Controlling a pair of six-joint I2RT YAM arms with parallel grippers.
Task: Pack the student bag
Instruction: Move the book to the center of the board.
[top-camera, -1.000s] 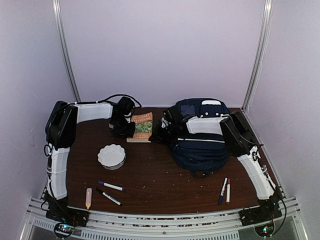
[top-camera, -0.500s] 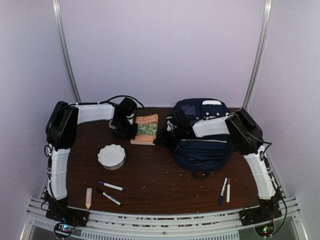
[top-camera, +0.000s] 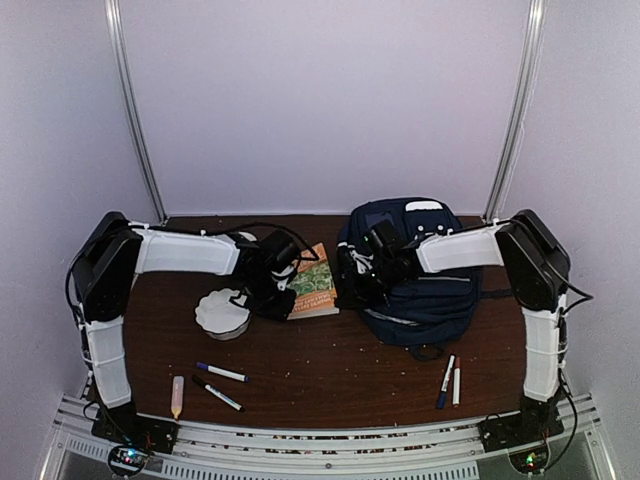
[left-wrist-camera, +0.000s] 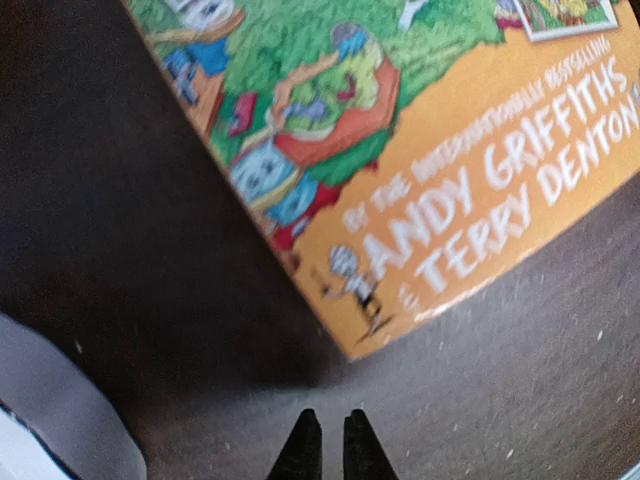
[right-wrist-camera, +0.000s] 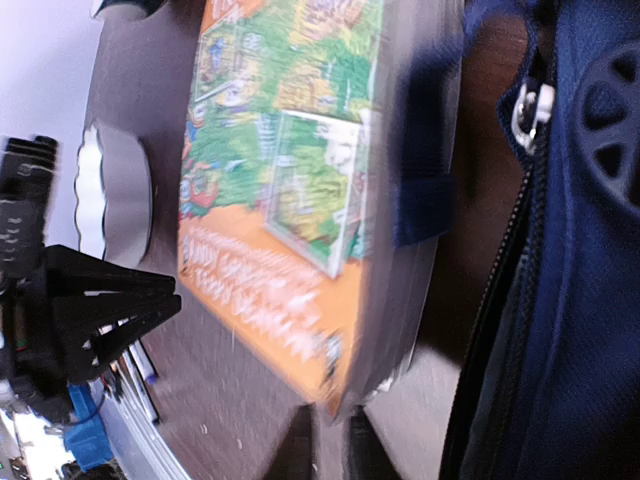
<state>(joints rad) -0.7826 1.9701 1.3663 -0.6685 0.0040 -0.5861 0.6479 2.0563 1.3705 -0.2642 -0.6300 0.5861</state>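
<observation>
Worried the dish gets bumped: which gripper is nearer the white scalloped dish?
Left. The left gripper is close beside the white dish, between it and the book; the right gripper is beyond the book, at the student bag.

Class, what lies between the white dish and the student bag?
In the top view: the left gripper, then an orange-and-green book nearer the student bag.

Soft, even light fills the overhead view. The pale walls look faintly lilac, and the dark table shows only weak shadows. The bag is so dark that its folds merge. The right wrist view is blurred: the book has smeared lettering; in the left wrist view it has readable lettering and a deep shadow at its left, and the right wrist view glares brightly at its top left corner.
</observation>
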